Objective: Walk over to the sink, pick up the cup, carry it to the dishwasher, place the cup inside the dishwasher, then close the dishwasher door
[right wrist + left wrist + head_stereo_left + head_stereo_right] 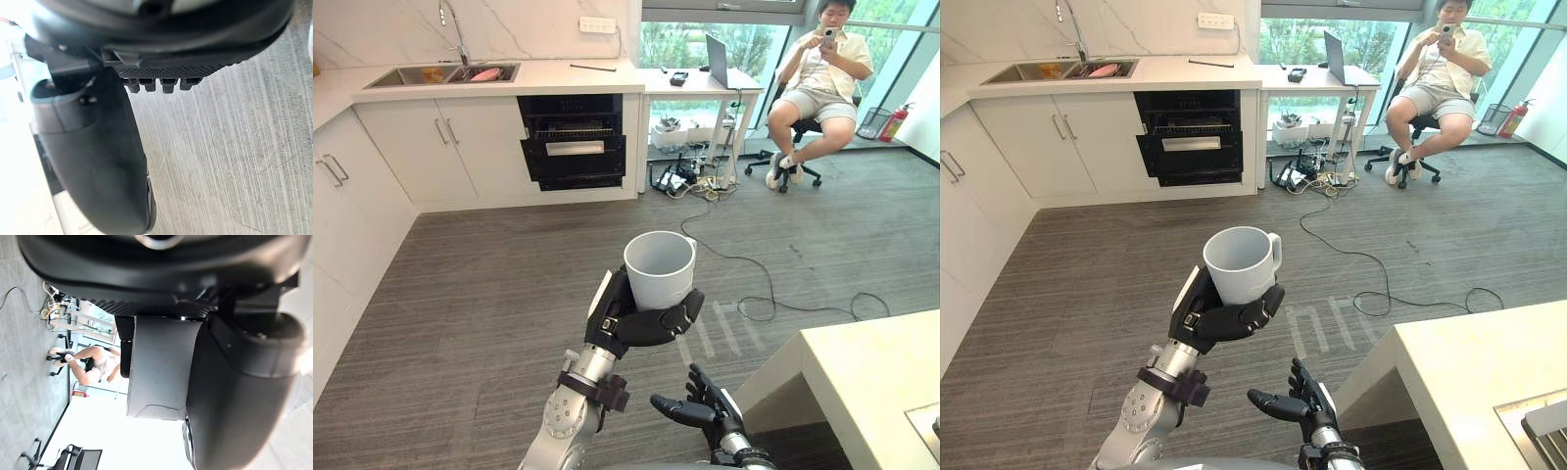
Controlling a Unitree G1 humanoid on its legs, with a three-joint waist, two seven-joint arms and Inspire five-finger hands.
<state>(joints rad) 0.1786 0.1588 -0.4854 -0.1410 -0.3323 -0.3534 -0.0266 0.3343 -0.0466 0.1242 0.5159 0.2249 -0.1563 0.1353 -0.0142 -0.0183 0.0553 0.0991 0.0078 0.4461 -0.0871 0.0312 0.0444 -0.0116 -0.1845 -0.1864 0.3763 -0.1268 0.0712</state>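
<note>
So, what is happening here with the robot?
The robot's left hand is curled round a white cup, held upright over the floor. Its right hand hangs open and empty lower down. The dishwasher is ahead under the counter, the sink to its left. A person sits by the window.

I see the white cup (660, 266) upright in the left hand (631, 318), above the floor. The black dishwasher (573, 142) stands under the counter beside the sink (411, 76).
</note>
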